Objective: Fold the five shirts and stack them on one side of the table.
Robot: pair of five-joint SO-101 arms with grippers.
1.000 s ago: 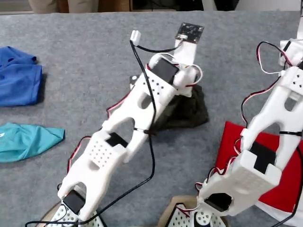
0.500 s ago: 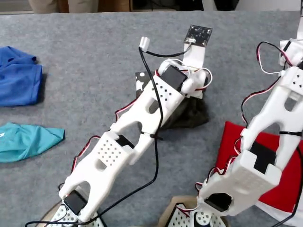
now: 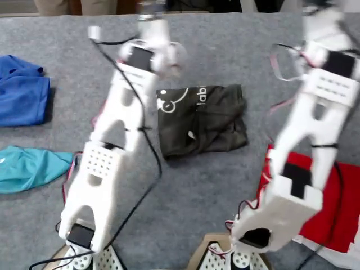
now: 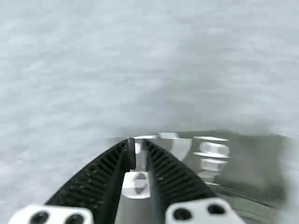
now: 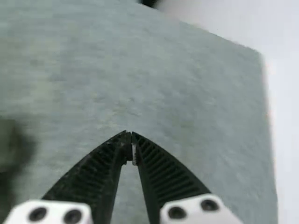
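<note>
A dark olive shirt (image 3: pixel 202 119) lies folded in the middle of the grey table (image 3: pixel 225 50), with no gripper touching it. The left arm (image 3: pixel 126 95) stretches past the shirt's left side toward the table's far edge. My left gripper (image 4: pixel 135 145) is shut and holds nothing above bare table. The right arm (image 3: pixel 315 112) rises at the right over a red shirt (image 3: pixel 332 211). My right gripper (image 5: pixel 129 140) is also shut and holds nothing, over the table near its far right corner. A blue shirt (image 3: pixel 21 90) and a teal shirt (image 3: pixel 31 166) lie at the left edge.
White cloth (image 3: pixel 332 253) peeks out under the red shirt at the front right. The arm bases (image 3: pixel 214 256) stand at the front edge. Dark olive cloth (image 5: pixel 9 140) shows at the rim of the right wrist view, and the table's edge (image 5: pixel 264 93) runs close by.
The left arm has moved from over the dark olive shirt and swung left toward the far edge, which uncovers the shirt. The right arm has shifted left.
</note>
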